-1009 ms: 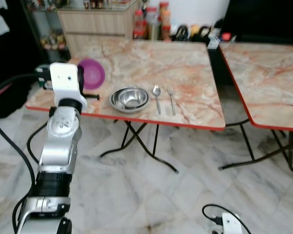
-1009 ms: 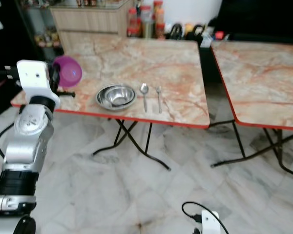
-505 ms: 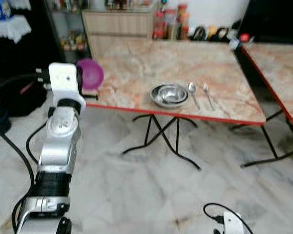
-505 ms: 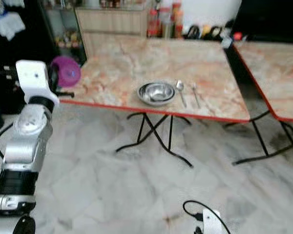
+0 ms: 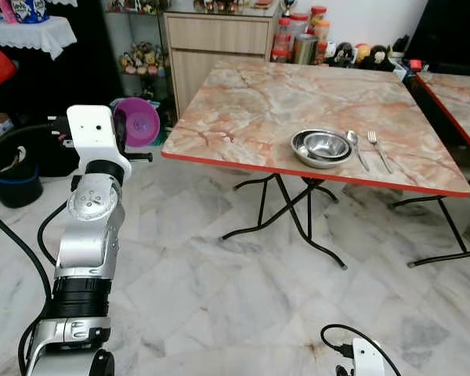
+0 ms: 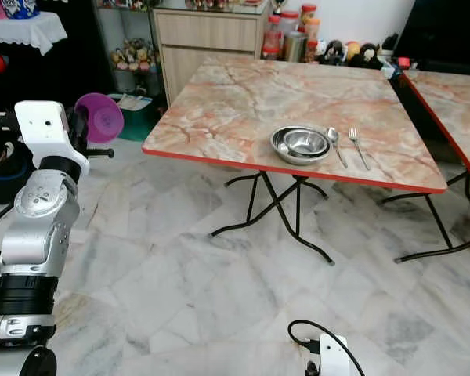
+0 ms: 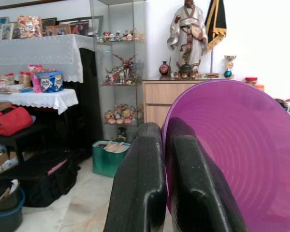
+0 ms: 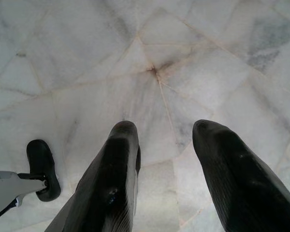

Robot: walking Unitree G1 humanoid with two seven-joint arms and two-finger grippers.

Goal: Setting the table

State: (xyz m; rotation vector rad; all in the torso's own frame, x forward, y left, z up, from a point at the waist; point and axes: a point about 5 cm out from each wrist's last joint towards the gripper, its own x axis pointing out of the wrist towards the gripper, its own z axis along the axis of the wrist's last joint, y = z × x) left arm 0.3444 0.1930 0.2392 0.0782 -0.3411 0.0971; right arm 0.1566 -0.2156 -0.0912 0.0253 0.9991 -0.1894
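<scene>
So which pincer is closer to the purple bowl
Left. The left pincer is clamped on the purple bowl's rim, raised beside the table; the right pincer hangs low, pointing at the floor.

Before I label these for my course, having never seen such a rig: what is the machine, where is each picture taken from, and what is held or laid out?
It is a walking humanoid robot with two silver arms. Two pictures come from the cameras in its head, looking down and forward. The other two come from a camera on each wrist.

The left gripper, raised at the robot's left, is shut on the rim of a round purple plastic bowl.

The right gripper hangs open over the pale marble floor.

Ahead stands an orange marble-patterned folding table. On it lie nested round steel bowls, then a steel spoon and a steel fork beside them.
</scene>
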